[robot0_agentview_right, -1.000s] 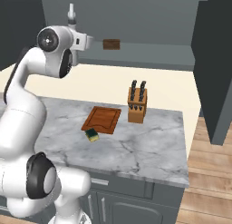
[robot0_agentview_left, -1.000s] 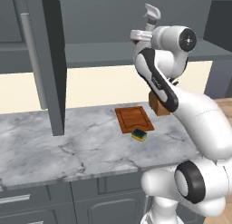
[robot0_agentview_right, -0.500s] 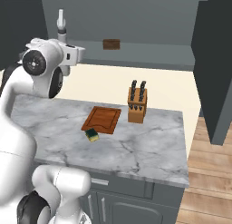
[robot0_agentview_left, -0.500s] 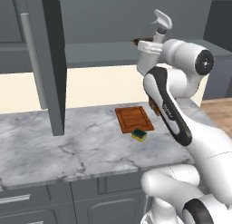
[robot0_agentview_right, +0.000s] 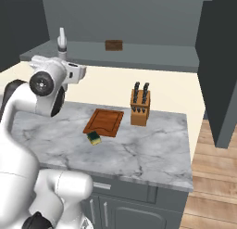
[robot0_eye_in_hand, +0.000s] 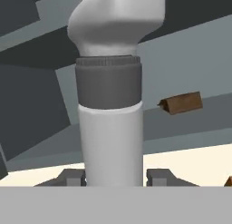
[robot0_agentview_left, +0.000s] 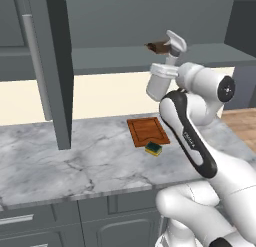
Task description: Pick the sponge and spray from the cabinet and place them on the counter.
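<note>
My gripper point(robot0_eye_in_hand: 113, 177) is shut on the spray point(robot0_eye_in_hand: 111, 128), a white bottle with a grey collar. I hold it upright in the air in front of the open cabinet point(robot0_agentview_left: 115, 66), above the counter point(robot0_agentview_left: 75, 161). The left base view has the spray point(robot0_agentview_left: 156, 88) in the gripper point(robot0_agentview_left: 164, 71). From the right base view its nozzle point(robot0_agentview_right: 61, 40) sticks up above the hand. The sponge point(robot0_agentview_left: 154, 149), yellow with a green top, lies flat on the counter point(robot0_agentview_right: 152, 149) at the front corner of a cutting board; in the right base view the sponge point(robot0_agentview_right: 95, 138) is there too.
A small brown box point(robot0_agentview_right: 113, 45) sits on the cabinet shelf point(robot0_agentview_right: 148, 61). A wooden cutting board point(robot0_agentview_left: 147, 131) lies on the counter, with a knife block point(robot0_agentview_right: 140, 105) to its right. The open cabinet door point(robot0_agentview_left: 55, 71) hangs at the left.
The arm has carried the spray lower and back from the cabinet shelf. The sponge has stayed where it was.
</note>
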Available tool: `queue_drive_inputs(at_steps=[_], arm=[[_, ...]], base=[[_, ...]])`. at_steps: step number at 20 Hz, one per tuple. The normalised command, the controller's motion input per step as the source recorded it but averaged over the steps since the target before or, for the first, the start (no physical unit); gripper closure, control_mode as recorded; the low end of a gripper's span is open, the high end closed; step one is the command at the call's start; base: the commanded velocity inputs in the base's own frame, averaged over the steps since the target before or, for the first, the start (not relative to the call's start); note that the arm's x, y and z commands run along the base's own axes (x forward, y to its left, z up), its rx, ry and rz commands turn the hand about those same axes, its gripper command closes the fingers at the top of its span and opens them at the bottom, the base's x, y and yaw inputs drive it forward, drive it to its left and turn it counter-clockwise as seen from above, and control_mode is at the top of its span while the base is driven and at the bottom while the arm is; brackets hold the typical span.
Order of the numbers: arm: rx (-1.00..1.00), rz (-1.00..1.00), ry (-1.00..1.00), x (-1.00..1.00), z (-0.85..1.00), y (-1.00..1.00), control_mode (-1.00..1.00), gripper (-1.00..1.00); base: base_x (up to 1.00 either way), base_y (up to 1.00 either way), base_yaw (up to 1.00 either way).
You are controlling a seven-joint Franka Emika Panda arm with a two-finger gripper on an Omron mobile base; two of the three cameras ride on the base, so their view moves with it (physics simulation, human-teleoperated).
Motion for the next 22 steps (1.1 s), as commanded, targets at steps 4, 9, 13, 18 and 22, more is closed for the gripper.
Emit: queue_drive_inputs(at_steps=[4,9,13,18,22], arm=[[0.03,0.07,0.03,0.33,-0.56,0.19,-1.00,1.00],[0.01,0.04,0.03,0.32,-0.59,0.27,-1.00,1.00],[0.00,0.04,0.03,0.32,-0.68,0.39,-1.00,1.00],[-0.03,0.03,0.08,0.41,-0.68,0.44,-1.00,1.00],[-0.03,0.03,0.11,0.51,-0.66,0.47,-1.00,1.00]], base=[[0.00,0.00,0.00],[0.00,0.00,0.00],[0.00,0.00,0.00],[0.00,0.00,0.00],[0.00,0.00,0.00]])
